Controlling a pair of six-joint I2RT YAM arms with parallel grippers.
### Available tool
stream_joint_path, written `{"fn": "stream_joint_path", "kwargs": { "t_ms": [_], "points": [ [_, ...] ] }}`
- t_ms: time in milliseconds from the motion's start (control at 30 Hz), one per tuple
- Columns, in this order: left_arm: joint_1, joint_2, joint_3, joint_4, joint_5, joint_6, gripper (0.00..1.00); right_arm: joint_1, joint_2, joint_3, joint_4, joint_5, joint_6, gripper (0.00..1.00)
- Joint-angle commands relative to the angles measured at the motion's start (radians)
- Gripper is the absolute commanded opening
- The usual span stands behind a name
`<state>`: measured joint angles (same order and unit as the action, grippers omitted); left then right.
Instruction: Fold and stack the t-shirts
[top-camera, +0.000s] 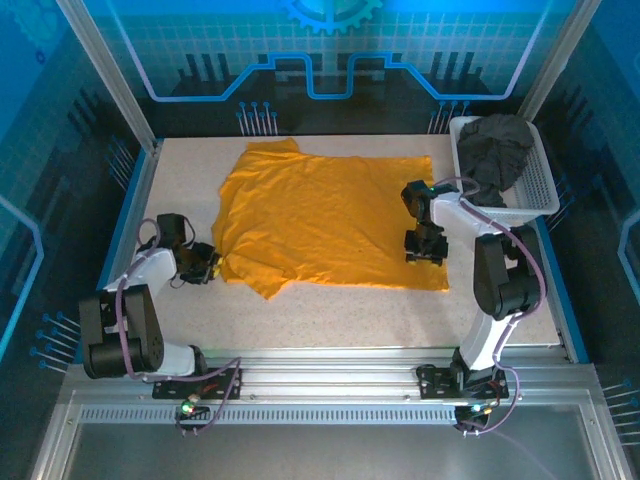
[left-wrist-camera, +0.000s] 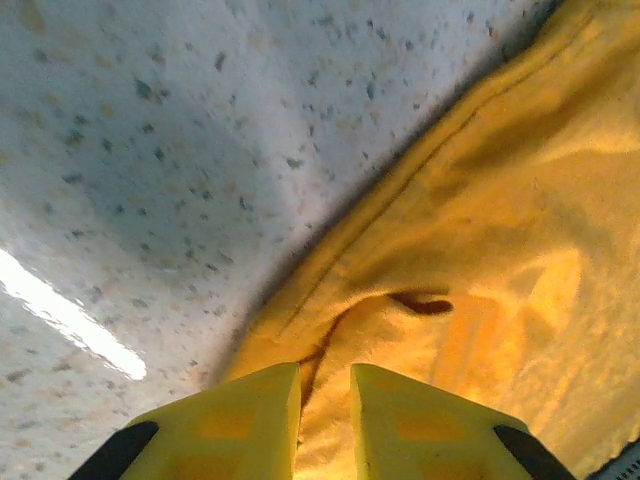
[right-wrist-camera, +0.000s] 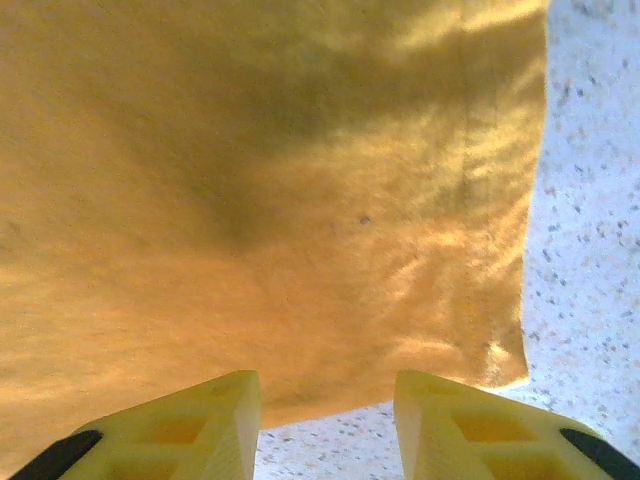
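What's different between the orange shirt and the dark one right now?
The orange t-shirt lies spread nearly flat on the table; the dark grey t-shirt sits crumpled in the white basket. The orange one covers a wide area; the grey one is bunched small. Neither is folded yet.

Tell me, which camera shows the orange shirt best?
The top external view: the whole orange shirt lies spread on the table. The left wrist view shows a stitched edge by the left fingers; the right wrist view shows one corner and hem ahead of the right fingers.
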<state>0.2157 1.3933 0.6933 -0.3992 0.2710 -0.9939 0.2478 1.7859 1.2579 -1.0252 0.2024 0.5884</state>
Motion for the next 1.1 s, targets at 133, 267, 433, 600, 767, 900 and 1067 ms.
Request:
{"fn": "stream_joint_path", "kwargs": {
  "t_ms": [133, 267, 433, 600, 767, 900, 1067],
  "points": [
    [-0.113, -0.051, 0.056, -0.073, 0.003, -0.084, 0.29, 0.004, -0.067, -0.035, 0.069, -0.074, -0.032, 0.42],
    [-0.112, -0.046, 0.045, -0.055, -0.041, -0.077, 0.35, 0.003, -0.102, -0.071, 0.105, -0.121, -0.055, 0.47],
    [-0.111, 0.039, 0.109, -0.080, -0.086, 0.014, 0.36, -0.014, -0.119, -0.098, 0.114, -0.151, -0.069, 0.48],
    [-0.113, 0.049, 0.085, -0.036, -0.098, 0.037, 0.37, -0.030, -0.135, -0.110, 0.120, -0.169, -0.065, 0.48],
    [-0.121, 0.085, 0.069, 0.003, -0.079, 0.051, 0.36, -0.035, -0.132, -0.112, 0.121, -0.179, -0.061, 0.48],
    [-0.127, 0.092, 0.041, 0.050, -0.067, 0.043, 0.33, -0.037, -0.128, -0.110, 0.124, -0.186, -0.058, 0.48],
    [-0.137, 0.114, 0.056, 0.003, -0.099, 0.047, 0.30, -0.039, -0.123, -0.107, 0.123, -0.189, -0.055, 0.48]
  ]
}}
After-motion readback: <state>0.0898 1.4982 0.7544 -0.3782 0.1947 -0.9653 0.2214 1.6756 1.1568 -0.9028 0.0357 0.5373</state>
